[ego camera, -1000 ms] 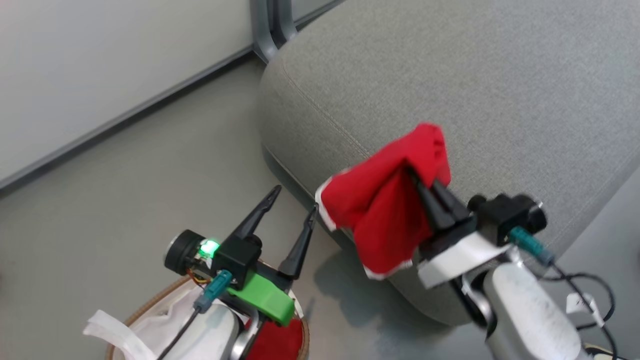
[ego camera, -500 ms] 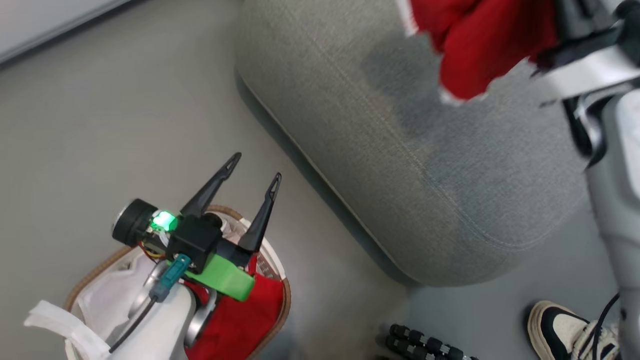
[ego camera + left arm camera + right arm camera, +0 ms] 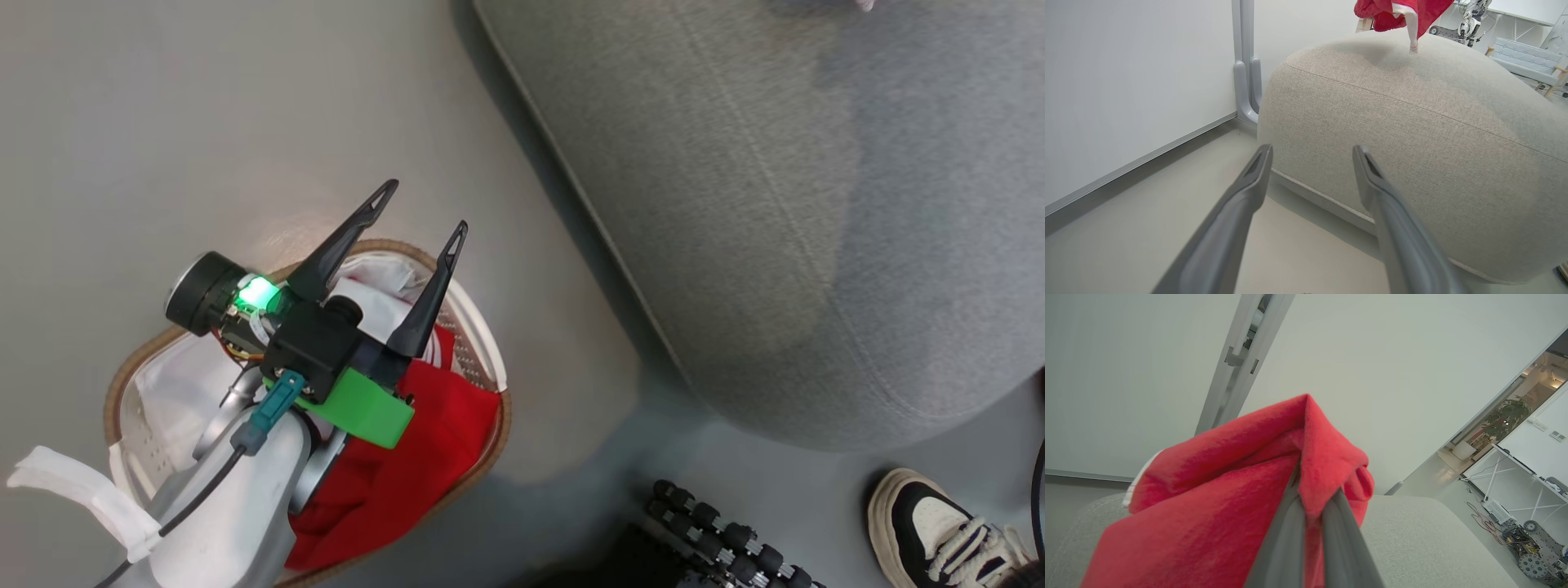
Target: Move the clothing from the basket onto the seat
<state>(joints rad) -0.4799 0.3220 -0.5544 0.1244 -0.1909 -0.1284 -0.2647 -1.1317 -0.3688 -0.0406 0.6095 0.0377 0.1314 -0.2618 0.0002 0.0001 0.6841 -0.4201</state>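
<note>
right gripper (image 3: 1310,498) clenched on a garment (image 3: 1208,506) above the seat (image 3: 1433,539), likely to drop it there; left gripper (image 3: 425,204) spread and empty, waiting over the basket (image 3: 494,367) of clothing (image 3: 424,457) at 7 o'clock.

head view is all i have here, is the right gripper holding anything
observer: yes. In the right wrist view the right gripper is shut on a red garment, with the fabric bunched around its fingertips.
operator: is it over the seat
observer: the left wrist view shows it hanging above the top of the seat. A white cuff dangles down to the cushion; I cannot tell whether it touches.
</note>
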